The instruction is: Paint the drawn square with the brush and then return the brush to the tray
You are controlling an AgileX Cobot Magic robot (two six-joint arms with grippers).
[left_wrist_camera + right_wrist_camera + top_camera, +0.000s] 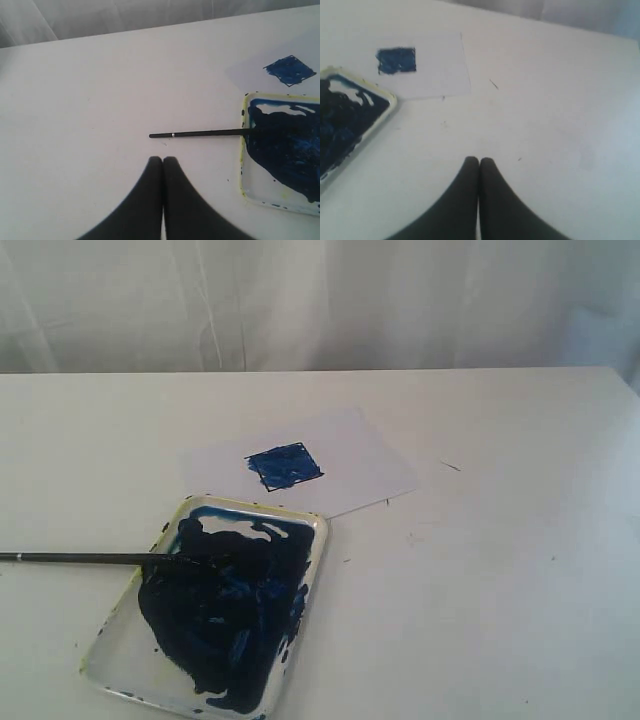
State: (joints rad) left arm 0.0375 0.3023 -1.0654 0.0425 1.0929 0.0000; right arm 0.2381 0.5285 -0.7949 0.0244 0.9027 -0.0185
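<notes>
My left gripper [163, 160] and right gripper [479, 161] sit pinched closed, empty; the brush [90, 559], seemingly light, stiff and roll-prone, I'd pinch mid-handle outside the tray [319, 540].

Bright, washed-out, soft blur; shadows perhaps faint.

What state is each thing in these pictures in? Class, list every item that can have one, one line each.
drawn square: filled in with blue paint.
tray: smeared with dark blue paint.
brush: lying free, tip in the tray, handle out over its rim.
paper sheet: flat on the table.
left gripper: shut, empty.
right gripper: shut, empty.
</notes>
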